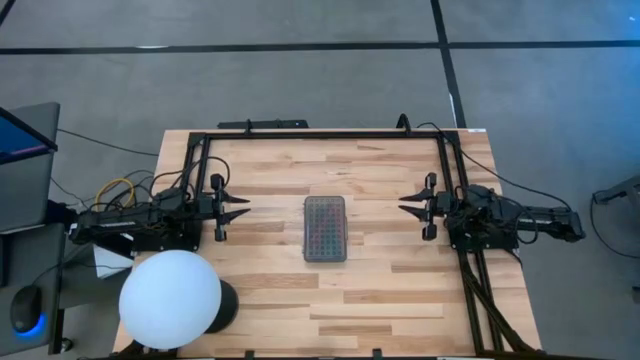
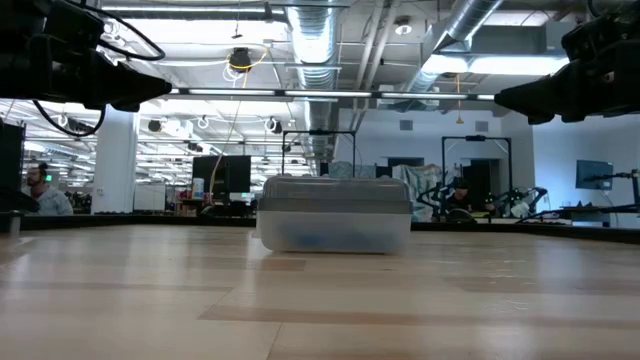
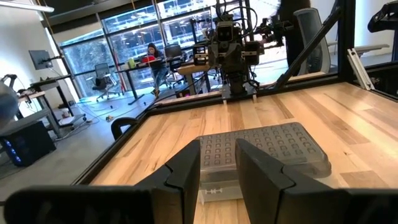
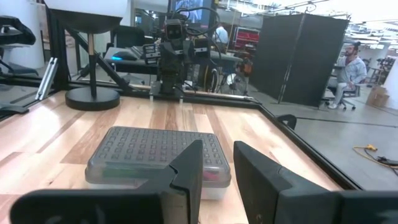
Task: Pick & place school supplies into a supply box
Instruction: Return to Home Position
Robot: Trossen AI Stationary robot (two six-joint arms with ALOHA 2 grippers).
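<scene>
The supply box (image 1: 325, 228) lies flat on the middle of the wooden table with its grey grid-textured lid up. Through its wall, the school supplies (image 4: 127, 169) show only as dim green and pink streaks. My left gripper (image 1: 243, 207) hangs level above the table's left side, pointing at the box (image 3: 267, 149) from well short of it, fingers apart and with nothing between them. My right gripper (image 1: 403, 203) mirrors it on the right side, also open and clear of the box (image 4: 155, 155).
A large white sphere (image 1: 170, 300) on a black base stands at the table's near left corner. A black frame rail (image 1: 320, 133) runs along the far edge and down both sides. Bare wood lies all around the box. People sit at desks in the room beyond.
</scene>
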